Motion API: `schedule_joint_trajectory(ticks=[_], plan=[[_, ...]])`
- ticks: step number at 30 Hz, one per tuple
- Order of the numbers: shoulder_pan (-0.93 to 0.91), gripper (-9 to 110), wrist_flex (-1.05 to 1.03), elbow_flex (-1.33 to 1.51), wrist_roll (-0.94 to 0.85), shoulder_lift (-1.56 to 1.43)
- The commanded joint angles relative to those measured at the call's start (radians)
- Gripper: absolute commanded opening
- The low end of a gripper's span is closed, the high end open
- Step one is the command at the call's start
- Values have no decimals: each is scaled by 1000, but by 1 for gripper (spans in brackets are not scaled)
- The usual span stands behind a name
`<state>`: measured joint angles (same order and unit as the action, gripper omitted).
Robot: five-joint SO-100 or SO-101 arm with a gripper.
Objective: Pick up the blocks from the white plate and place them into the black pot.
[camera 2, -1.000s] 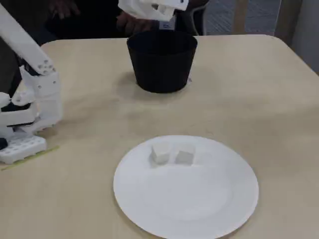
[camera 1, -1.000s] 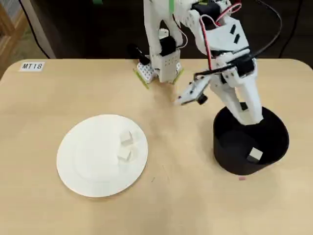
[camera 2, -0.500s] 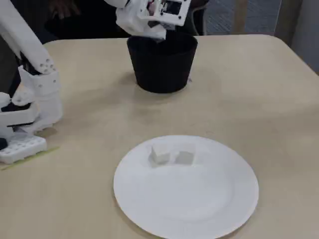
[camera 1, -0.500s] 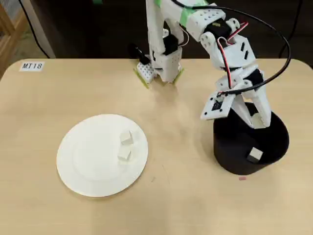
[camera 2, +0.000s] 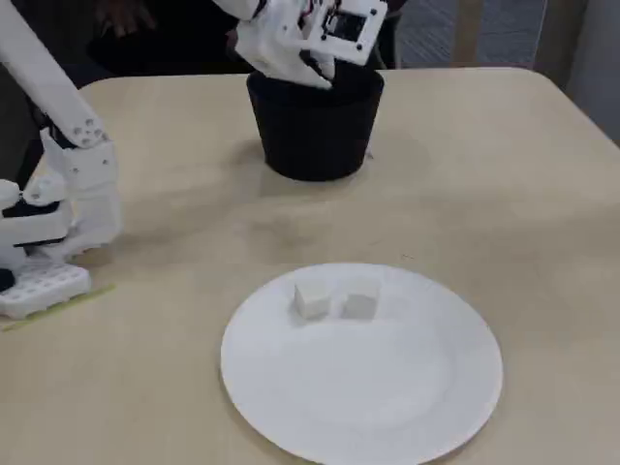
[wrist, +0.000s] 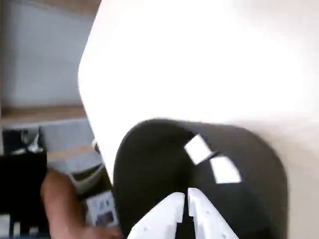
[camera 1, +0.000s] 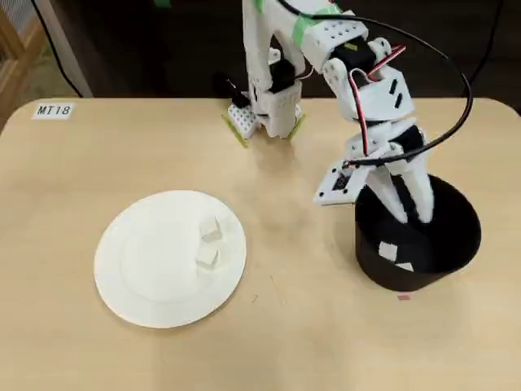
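Note:
Two pale blocks [camera 1: 212, 230] [camera 1: 207, 258] lie side by side on the white plate [camera 1: 146, 269]; the fixed view shows them [camera 2: 312, 302] [camera 2: 360, 305] on the plate's [camera 2: 368, 397] far part. The black pot [camera 1: 456, 244] stands to the right in the overhead view. Two more blocks [camera 1: 388, 252] [camera 1: 404, 265] lie on its floor, and also show in the wrist view [wrist: 198, 148] [wrist: 224, 169]. My gripper [camera 1: 411, 210] hangs inside the pot's mouth, above those blocks. In the wrist view its jaws [wrist: 185, 198] are nearly together, with nothing between them.
The arm's white base [camera 1: 269, 114] stands at the table's far edge in the overhead view. A label reading MT18 [camera 1: 54, 110] lies at the far left corner. A small pink mark [camera 1: 404, 296] sits by the pot's base. A person's arm [wrist: 60, 199] shows beyond the table edge.

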<state>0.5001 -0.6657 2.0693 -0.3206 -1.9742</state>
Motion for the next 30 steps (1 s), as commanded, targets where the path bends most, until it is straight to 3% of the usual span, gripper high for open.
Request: schedule_joint_trajectory(ticks=[1, 9, 18, 30], plan=[[-130, -2, -137, -126, 2, 0], [-502, -2, -426, -302, 28, 67], [-673, -2, -689, -330, 49, 103], [-861, -2, -801, -304, -121, 219]])
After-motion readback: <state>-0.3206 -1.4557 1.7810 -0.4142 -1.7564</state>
